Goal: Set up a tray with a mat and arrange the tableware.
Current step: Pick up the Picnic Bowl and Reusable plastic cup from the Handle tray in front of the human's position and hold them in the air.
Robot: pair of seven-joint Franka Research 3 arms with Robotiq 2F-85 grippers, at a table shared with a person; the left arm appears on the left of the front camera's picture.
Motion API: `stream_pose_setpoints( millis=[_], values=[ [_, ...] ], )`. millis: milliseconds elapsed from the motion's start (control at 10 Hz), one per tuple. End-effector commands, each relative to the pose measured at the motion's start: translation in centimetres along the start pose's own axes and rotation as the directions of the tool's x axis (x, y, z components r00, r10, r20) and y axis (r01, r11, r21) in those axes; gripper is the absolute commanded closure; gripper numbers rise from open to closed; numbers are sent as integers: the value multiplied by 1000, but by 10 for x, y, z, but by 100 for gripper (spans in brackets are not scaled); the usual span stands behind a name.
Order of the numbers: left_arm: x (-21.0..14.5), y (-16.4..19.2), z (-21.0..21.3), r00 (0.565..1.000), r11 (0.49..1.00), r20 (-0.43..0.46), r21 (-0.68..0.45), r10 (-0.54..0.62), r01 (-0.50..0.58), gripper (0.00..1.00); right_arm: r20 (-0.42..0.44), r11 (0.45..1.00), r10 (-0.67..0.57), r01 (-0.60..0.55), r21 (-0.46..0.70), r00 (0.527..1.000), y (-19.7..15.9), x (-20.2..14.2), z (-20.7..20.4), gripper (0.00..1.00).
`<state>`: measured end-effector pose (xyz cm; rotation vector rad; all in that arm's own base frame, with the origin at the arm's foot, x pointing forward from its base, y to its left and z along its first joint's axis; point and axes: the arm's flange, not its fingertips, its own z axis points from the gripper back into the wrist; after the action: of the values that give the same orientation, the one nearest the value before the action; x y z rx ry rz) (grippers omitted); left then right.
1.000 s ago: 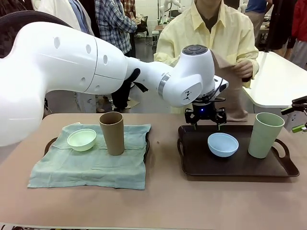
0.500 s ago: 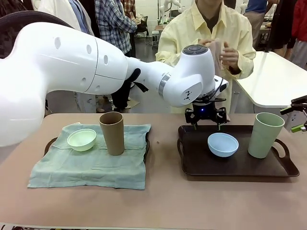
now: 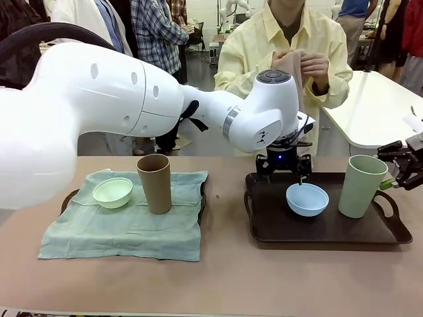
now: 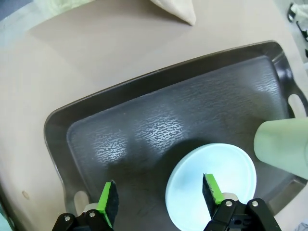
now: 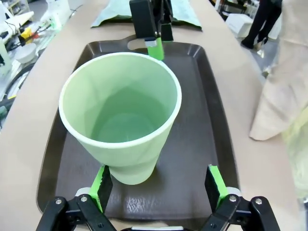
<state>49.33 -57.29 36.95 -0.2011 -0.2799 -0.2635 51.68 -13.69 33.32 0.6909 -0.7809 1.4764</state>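
Now straddles sage tumbler (image 5: 120, 115) with right gripper (image 5: 158, 185), in from the table edge: wide open, grips nothing. Lowers left gripper (image 4: 159, 190) to blue bowl (image 4: 216, 192) rim, also open, empty. Both on bare tray (image 3: 277, 224), probably about to be cleared off.

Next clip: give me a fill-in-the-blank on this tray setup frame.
1. The left claw hangs over the light blue bowl, its jaws ___.
2. The brown tumbler stands on the ___ mat.
3. The right claw, open, is next to the sage tumbler, which stands ___ on the dark tray.
Missing: open; green; upright.
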Motion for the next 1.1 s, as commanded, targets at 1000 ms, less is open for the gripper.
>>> stream_pose_setpoints(
  millis=[1000],
  values=[
    [11,-7,-32,999,995,-10,80,53,-52,8,-19,985,-35,38,170,999,25,15,-37,0]
  ],
)
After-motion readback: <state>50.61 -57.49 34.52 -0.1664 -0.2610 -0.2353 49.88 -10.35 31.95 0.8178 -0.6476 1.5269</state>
